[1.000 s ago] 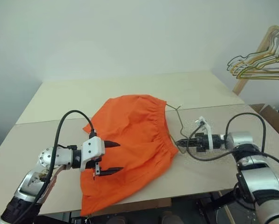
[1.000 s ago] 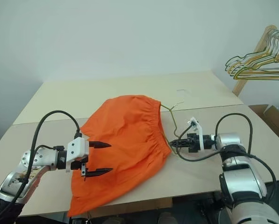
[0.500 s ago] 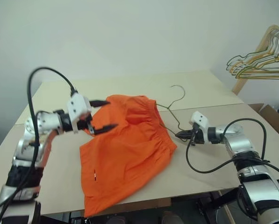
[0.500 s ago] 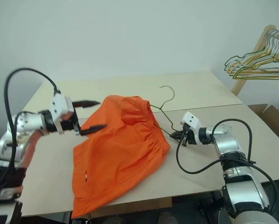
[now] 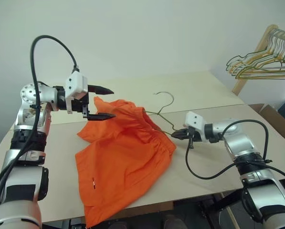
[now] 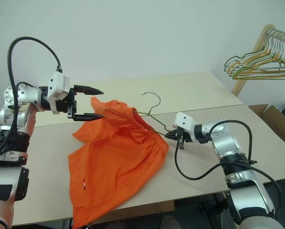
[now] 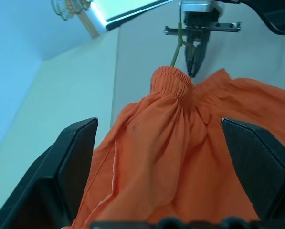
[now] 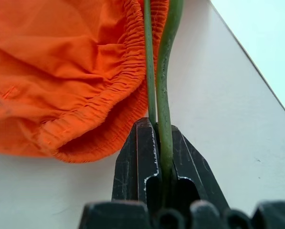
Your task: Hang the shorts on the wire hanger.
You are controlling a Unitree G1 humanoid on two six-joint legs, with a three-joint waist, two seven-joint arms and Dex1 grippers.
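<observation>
Threading step: your right hand (image 5: 176, 135) pinches the wire hanger (image 5: 163, 112) (inside the shorts (image 5: 125, 155)); left hand (image 5: 106, 102) gapes empty—next, grip the waistband ahead of it.

Left arm: my elbow bent, forearm raised; left gripper (image 5: 102, 102) level, fingers spread wide, empty. Right arm: reaching inward, low; right gripper (image 5: 176, 135) fingers clamped together.

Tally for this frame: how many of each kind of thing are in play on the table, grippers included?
Orange shorts: 1
Wire hanger (partly inside the shorts): 1
Grippers: 2 — left gripper open above the shorts, right gripper shut on the wire hanger
Tables: 1
Total: 5
</observation>
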